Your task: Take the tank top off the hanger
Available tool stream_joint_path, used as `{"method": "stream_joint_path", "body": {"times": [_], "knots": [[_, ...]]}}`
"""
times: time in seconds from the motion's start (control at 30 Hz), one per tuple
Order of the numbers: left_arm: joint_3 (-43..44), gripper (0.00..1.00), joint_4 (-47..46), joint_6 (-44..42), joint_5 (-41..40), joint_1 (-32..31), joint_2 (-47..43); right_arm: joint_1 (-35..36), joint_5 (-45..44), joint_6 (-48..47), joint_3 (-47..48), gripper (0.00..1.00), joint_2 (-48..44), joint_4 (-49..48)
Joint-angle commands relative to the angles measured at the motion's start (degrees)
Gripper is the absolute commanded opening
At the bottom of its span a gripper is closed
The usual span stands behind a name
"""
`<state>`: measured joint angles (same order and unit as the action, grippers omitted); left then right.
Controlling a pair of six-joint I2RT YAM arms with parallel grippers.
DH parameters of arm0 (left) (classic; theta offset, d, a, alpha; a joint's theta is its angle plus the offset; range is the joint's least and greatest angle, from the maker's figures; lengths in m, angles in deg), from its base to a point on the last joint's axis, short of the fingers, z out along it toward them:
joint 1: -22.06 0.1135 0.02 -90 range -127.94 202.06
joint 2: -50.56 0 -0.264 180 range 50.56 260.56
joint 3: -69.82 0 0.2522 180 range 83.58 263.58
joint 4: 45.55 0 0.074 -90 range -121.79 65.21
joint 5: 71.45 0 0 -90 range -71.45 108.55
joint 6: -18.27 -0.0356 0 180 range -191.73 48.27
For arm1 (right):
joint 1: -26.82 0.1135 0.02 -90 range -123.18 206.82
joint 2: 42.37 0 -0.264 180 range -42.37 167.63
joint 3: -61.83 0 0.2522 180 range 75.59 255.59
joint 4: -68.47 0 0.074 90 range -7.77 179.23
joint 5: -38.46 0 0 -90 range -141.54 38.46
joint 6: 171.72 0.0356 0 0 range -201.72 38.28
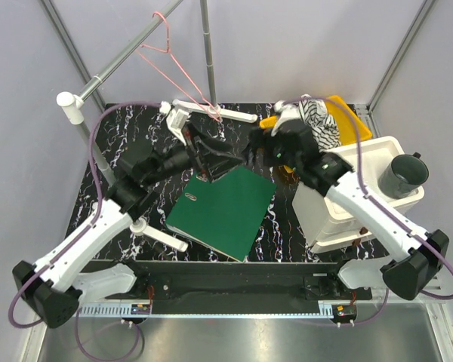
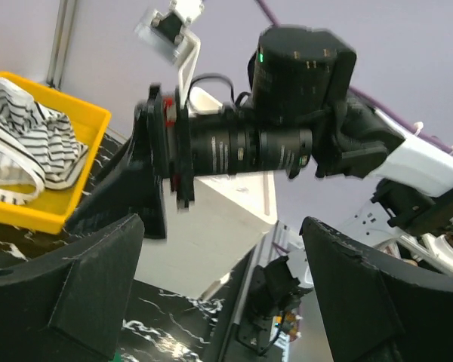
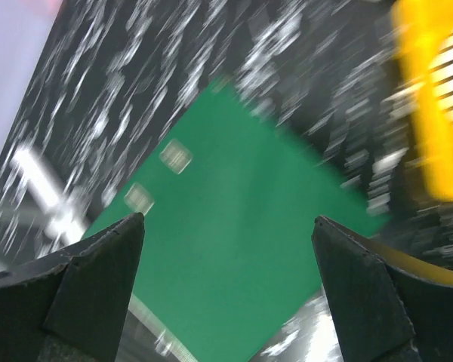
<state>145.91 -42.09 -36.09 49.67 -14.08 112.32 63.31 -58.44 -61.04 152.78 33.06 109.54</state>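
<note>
Black marbled table (image 1: 121, 128): tank top (image 1: 317, 121) lies bunched in yellow bin (image 1: 347, 109), far right. Hanger (image 1: 167, 36) hangs bare on grey rail (image 1: 128, 53). My left gripper (image 2: 223, 249) and right gripper (image 3: 226, 249) gape wide, holding nothing; right one over green binder (image 1: 223, 211).

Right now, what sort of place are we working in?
Probably a robot test cell, not a home: bare grey walls, a marbled black table with staged props (green binder, yellow bin), and a clothes rail carrying a pink hanger.
</note>
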Motion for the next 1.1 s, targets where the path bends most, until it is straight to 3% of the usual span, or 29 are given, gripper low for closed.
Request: {"method": "stream_joint_path", "body": {"times": [0.0,0.2,0.4,0.7,0.9,1.07], "knots": [[-7.8,0.89,-0.6,4.3,-6.2,-0.6,-8.0,9.2,1.7,7.8,-4.8,1.00,-1.2,-4.6],[-17.1,0.89,3.8,7.1,-7.1,-0.8,-18.5,13.7,-0.2,13.8,-13.0,1.00,-10.0,-8.6],[-28.8,0.89,4.0,12.0,-5.0,-0.9,-23.9,13.8,4.0,21.5,-30.2,1.00,-21.7,-21.1],[-35.9,0.91,5.0,15.0,-3.5,-1.3,-34.1,13.8,4.1,27.2,-48.9,1.00,-39.5,-34.9],[-39.5,0.93,5.2,16.7,-3.3,-1.2,-40.3,13.8,3.8,27.8,-53.5,1.00,-45.9,-41.0],[-41.4,0.94,5.2,17.5,-3.3,-1.3,-42.5,13.8,5.3,28.5,-54.6,1.00,-45.6,-43.6]]}}
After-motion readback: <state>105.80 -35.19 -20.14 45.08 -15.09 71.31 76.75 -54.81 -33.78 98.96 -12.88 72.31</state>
